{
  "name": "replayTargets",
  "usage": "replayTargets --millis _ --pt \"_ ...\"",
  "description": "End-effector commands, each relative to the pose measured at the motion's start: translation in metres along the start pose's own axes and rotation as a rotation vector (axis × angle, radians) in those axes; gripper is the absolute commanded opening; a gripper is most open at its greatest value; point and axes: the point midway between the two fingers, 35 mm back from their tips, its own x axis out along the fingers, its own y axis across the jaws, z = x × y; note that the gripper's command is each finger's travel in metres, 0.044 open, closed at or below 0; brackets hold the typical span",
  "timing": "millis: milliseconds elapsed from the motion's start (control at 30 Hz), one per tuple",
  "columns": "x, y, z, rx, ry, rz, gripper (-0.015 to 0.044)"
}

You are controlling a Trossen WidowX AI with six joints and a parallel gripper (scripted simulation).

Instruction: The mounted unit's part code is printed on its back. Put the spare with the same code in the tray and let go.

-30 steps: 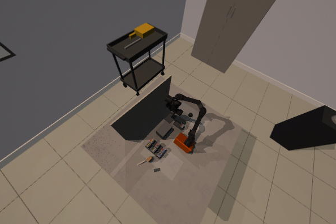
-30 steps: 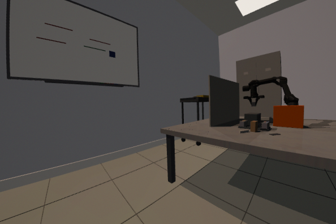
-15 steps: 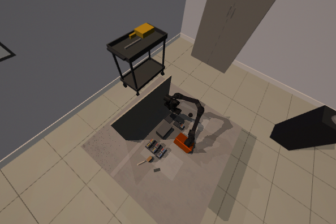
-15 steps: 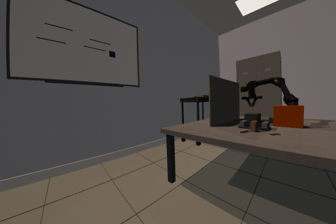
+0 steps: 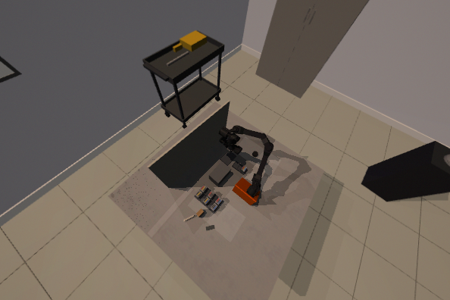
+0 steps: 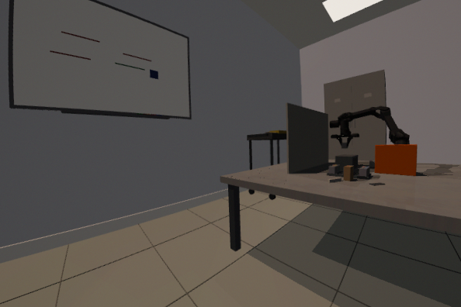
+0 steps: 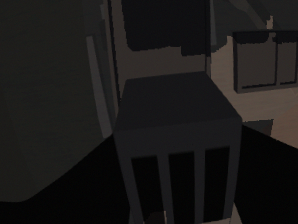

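My gripper [image 5: 231, 147] [image 6: 344, 142] is shut on a dark grey block-shaped unit [image 7: 177, 102] with slots in its near face. It holds the unit in the air beside the dark upright panel, above a flat dark tray [image 5: 225, 159] [image 7: 155, 65] that lies partly in shadow. The tray's base shows beyond the unit in the wrist view. A low compartment rack [image 7: 255, 62] is right of the tray; one unit with coloured stripes [image 5: 244, 170] stands in it. Several striped spares [image 5: 209, 198] stand in a group farther along the table. No part code is readable.
The dark panel [image 5: 194, 151] [image 6: 307, 139] rises close beside the gripper. A grey box [image 5: 220, 174] [image 6: 346, 161] stands between the tray and the spares. An orange bin [image 5: 243, 192] [image 6: 396, 160] is near the arm's base. A small brown block [image 5: 200, 213] [image 6: 348, 173] lies by the spares.
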Motion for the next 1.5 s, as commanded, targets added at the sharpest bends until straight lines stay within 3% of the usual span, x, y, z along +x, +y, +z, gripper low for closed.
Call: replayTargets --millis 0,1467 --pt "0.003 0.001 -0.001 -0.007 -0.001 0.004 0.0" --pt "0.048 0.006 -0.002 -0.006 0.003 0.005 0.0"
